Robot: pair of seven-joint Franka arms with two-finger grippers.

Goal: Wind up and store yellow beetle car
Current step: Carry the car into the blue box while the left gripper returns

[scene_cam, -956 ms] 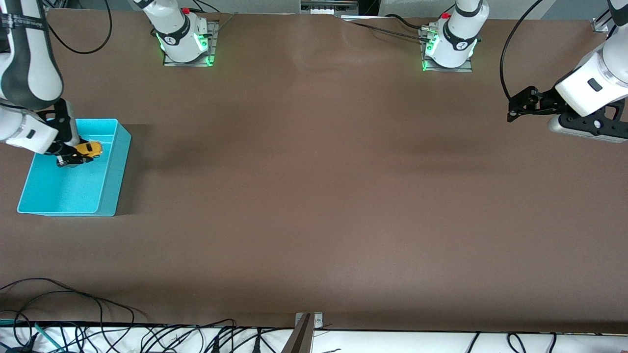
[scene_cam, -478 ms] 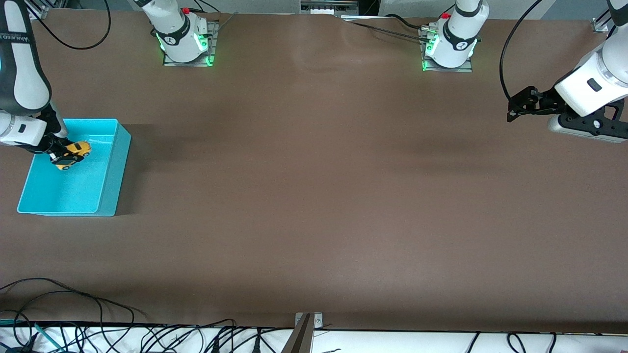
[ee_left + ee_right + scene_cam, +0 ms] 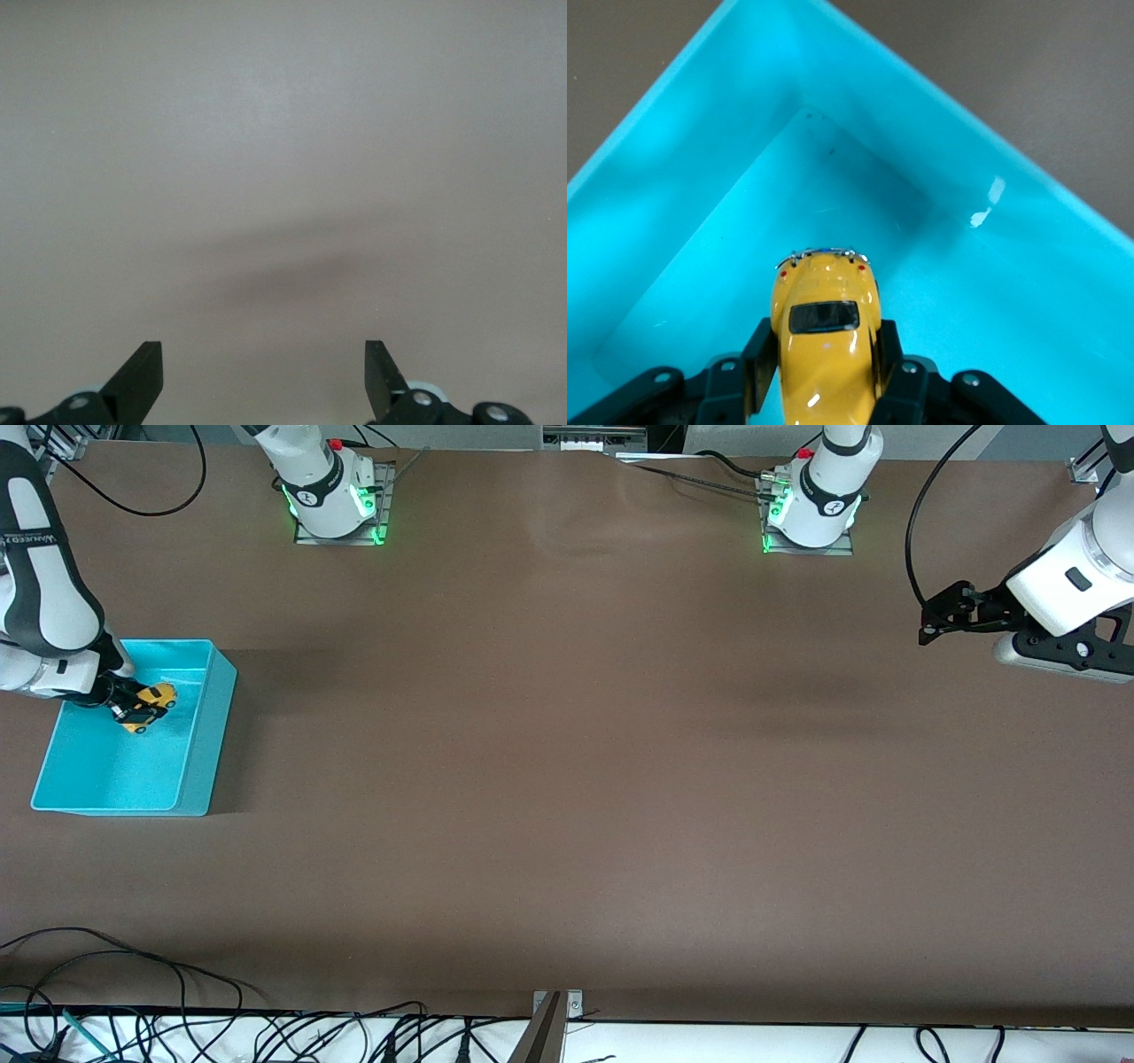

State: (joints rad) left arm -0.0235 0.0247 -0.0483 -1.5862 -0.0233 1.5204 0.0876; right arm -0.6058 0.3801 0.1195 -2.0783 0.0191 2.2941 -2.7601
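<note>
From my seat, the turquoise bin (image 3: 199, 726) sits at the right arm's end of the table, and its walls hem in my right gripper (image 3: 133, 710) and the yellow beetle car (image 3: 824, 341) it clamps. From the bin toward the left arm's end, the brown table (image 3: 567, 779) is bare, and I have the left gripper (image 3: 926, 633) waiting with fingers spread over that end.

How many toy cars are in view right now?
1. The yellow beetle car is clamped in the right gripper over the turquoise bin; the arm hides part of the bin floor.

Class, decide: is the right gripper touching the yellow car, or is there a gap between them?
Touching. The right wrist view shows the right gripper with its black fingers pressed against both flanks of the yellow car, held over the turquoise bin.
</note>
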